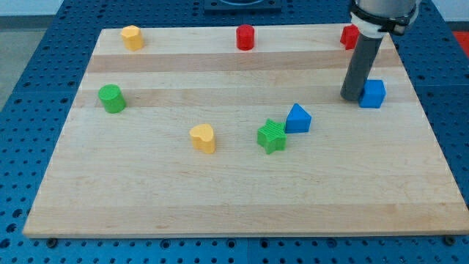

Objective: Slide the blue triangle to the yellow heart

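The blue triangle (297, 118) lies right of the board's middle, touching the green star (272, 136) on its lower left. The yellow heart (203, 137) lies left of the star, near the middle of the board. My tip (352, 97) stands at the view's right, up and to the right of the blue triangle, right beside the left side of a blue cube (373, 93). The rod rises from there toward the view's top.
A yellow block (131, 37) sits at the top left, a red cylinder (245, 37) at top centre, a red block (349, 35) at top right partly behind the rod, a green cylinder (112, 98) at the left. The wooden board (146, 205) lies on a blue pegboard.
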Motion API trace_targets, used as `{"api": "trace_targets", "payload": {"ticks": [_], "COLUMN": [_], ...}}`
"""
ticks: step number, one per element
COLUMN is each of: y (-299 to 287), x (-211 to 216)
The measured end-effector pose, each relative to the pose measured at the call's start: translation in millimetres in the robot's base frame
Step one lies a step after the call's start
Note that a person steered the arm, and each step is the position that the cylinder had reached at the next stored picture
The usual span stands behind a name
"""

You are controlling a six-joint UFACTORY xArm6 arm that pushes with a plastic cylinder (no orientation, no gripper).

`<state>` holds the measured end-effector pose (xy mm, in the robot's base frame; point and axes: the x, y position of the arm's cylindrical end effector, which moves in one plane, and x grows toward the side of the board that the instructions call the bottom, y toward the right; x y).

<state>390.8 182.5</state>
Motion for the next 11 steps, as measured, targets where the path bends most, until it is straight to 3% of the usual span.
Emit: {"api": "trace_targets", "payload": {"ticks": [2, 5, 11], "y": [8, -52, -211], "x": [0, 50, 63]}}
